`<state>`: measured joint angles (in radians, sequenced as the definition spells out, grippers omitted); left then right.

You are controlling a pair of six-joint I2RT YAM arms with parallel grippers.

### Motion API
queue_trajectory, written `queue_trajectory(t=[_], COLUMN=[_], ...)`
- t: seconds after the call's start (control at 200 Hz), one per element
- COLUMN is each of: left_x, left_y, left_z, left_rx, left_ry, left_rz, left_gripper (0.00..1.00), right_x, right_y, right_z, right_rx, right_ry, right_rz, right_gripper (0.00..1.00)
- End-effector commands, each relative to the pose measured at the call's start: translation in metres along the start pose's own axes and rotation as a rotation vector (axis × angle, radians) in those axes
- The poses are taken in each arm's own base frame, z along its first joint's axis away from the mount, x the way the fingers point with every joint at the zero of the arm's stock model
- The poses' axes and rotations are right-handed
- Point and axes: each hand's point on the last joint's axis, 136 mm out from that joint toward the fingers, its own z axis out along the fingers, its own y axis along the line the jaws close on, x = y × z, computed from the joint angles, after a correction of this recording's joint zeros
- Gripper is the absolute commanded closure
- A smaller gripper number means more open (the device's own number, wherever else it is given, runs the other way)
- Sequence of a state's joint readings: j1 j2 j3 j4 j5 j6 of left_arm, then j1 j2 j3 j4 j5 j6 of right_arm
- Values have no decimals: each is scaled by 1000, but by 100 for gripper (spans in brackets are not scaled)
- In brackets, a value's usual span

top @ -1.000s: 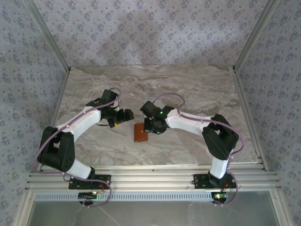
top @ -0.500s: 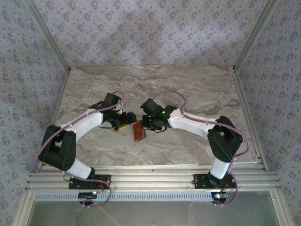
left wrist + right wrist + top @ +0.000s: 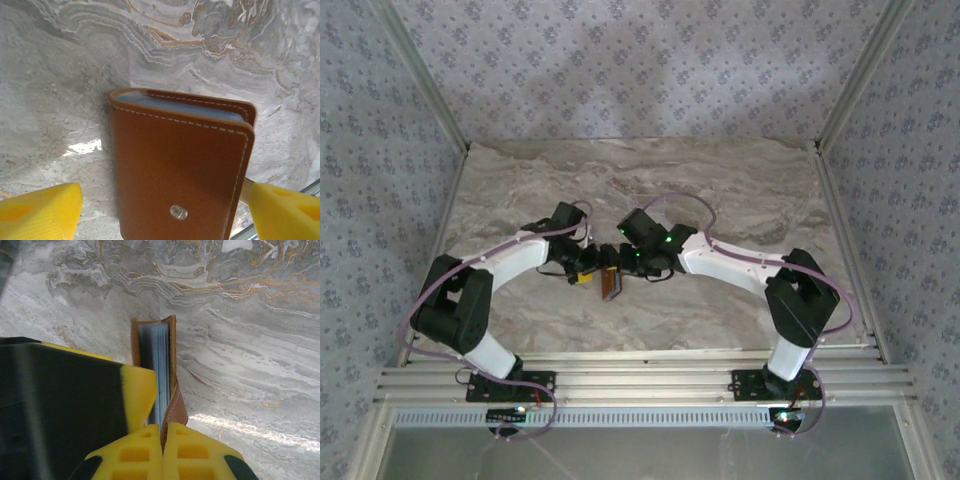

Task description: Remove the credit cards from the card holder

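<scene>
Top view: card holder (image 3: pixel 611 284) is seen stood on edge at mid-table (image 3: pixel 740 190), betw. left gripper (image 3: pixel 590 266) and right gripper (image 3: pixel 626 264).

Left wrist: holder's brown cover w/ snap stud (image 3: pixel 178 212) is straddled by the released left claw. One yellow finger (image 3: pixel 40 210) is clear of it, the other just beside its edge.

Right wrist: right claw is clenched on holder's brown strap tab (image 3: pixel 175 410). Grey-blue lining (image 3: pixel 159 365) is seen edge-on. Cards can't be told apart.

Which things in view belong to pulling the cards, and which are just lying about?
Job:
- card holder, stood on edge
- right gripper, shut on it
- left gripper, open, one finger either side of it

Just there:
- marble table
- patterned walls
- aluminium rail
</scene>
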<state>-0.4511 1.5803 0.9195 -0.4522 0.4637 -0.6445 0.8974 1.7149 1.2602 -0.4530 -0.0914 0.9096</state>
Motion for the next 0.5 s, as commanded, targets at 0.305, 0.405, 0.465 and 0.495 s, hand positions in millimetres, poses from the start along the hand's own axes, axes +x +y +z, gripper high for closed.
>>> queue_trajectory(t=[0.305,0.405,0.465,0.495], left_x=[-4,-4,-4,-5], left_y=[1,3,4,4], left_z=[-12,-14,-16,-16], left_rx=[-96,-110,-116,-120], left_ry=[-10,-15,-21,-24], left_rz=[50,51,53,52], left_gripper=[19,17,16,16], right_x=[-1,-2,-1,-1], right_y=[-8,-15,-18,-20], right_z=[-12,-10,-10,-10], right_rx=[14,27,37,40], right_ry=[-6,-2,2,3], right_rz=[42,55,60,61], right_gripper=[100,100,100,100])
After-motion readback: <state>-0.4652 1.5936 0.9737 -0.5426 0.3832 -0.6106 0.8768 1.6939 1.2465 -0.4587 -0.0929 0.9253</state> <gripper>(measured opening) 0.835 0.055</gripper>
